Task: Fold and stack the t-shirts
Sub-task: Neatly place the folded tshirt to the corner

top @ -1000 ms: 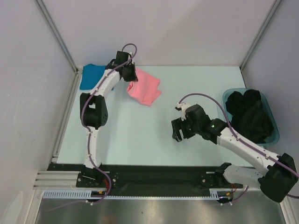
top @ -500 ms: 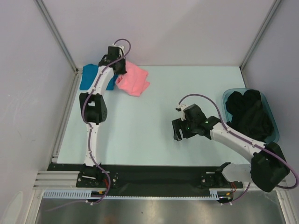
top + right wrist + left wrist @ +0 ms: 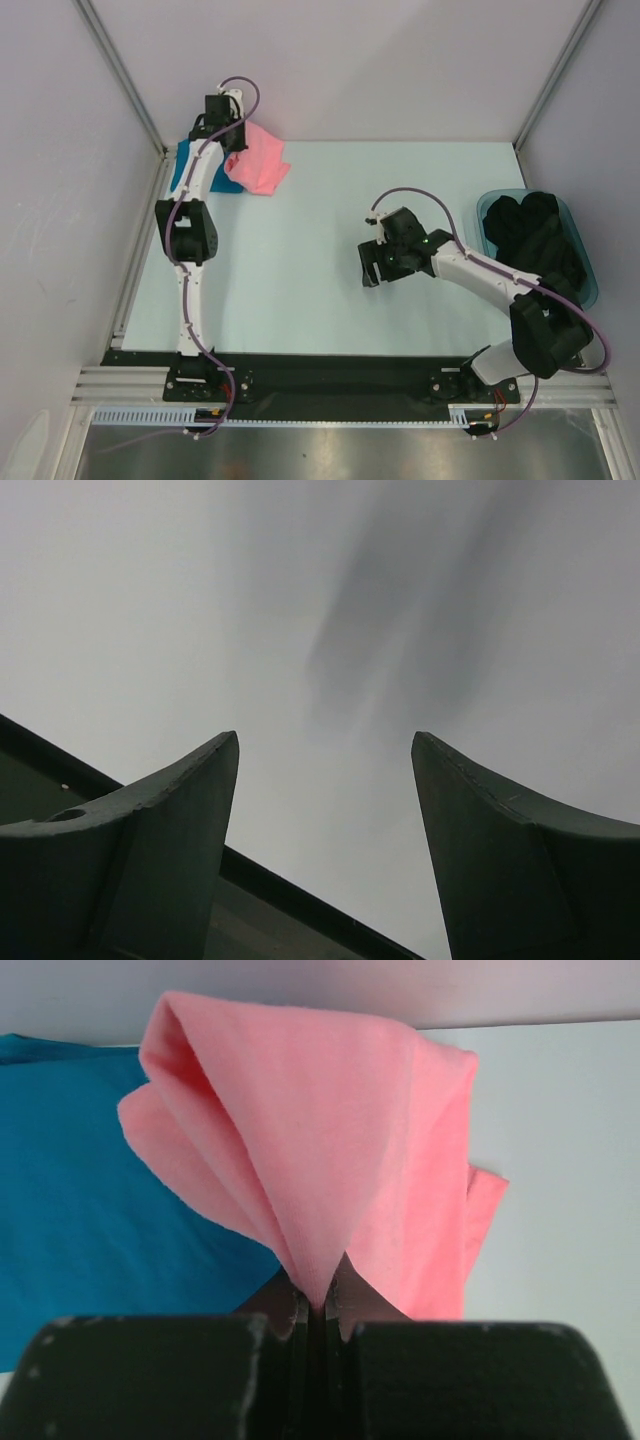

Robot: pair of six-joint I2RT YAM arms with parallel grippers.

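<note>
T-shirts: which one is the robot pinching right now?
The pink t-shirt: the left gripper is shut on a bunched fold of it. The blue t-shirt lies flat partly under it, not gripped.

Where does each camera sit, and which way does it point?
Top external: above and behind the arms, looking down at the table; both arms show.
Left wrist: on the left arm, facing along the left end effector, shut on the pink t-shirt.
Right wrist: on the right arm, facing past the open right end effector at blurry grey.
Top and left wrist both show pink t-shirt and blue t-shirt.
</note>
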